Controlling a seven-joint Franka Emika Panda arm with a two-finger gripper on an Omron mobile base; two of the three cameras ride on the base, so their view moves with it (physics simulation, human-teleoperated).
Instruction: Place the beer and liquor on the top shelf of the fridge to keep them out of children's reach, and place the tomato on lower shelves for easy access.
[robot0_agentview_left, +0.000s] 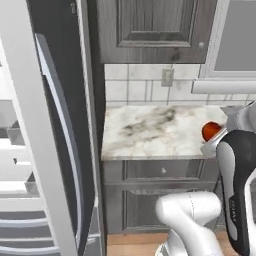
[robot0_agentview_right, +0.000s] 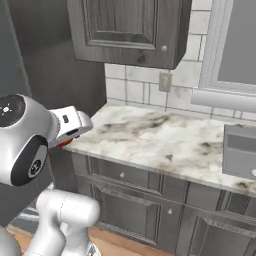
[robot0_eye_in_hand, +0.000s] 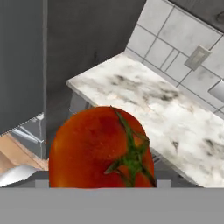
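Tomato (robot0_eye_in_hand: 101, 148) gripped in the fingers in front of the marble counter (robot0_agentview_left: 150, 132)

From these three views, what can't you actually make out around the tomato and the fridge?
- Fingers: in the hand view the tomato hides them, so contact with it is unreadable.
- Gripper: in the left base view the arm covers its fingers; in the right base view the arm's joint does.
- Fridge: the left base view's left edge cuts its interior, so which shelf plate is uppermost is unclear.

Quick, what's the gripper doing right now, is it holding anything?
Gripper: closed on the tomato, carried in the air beside the counter.
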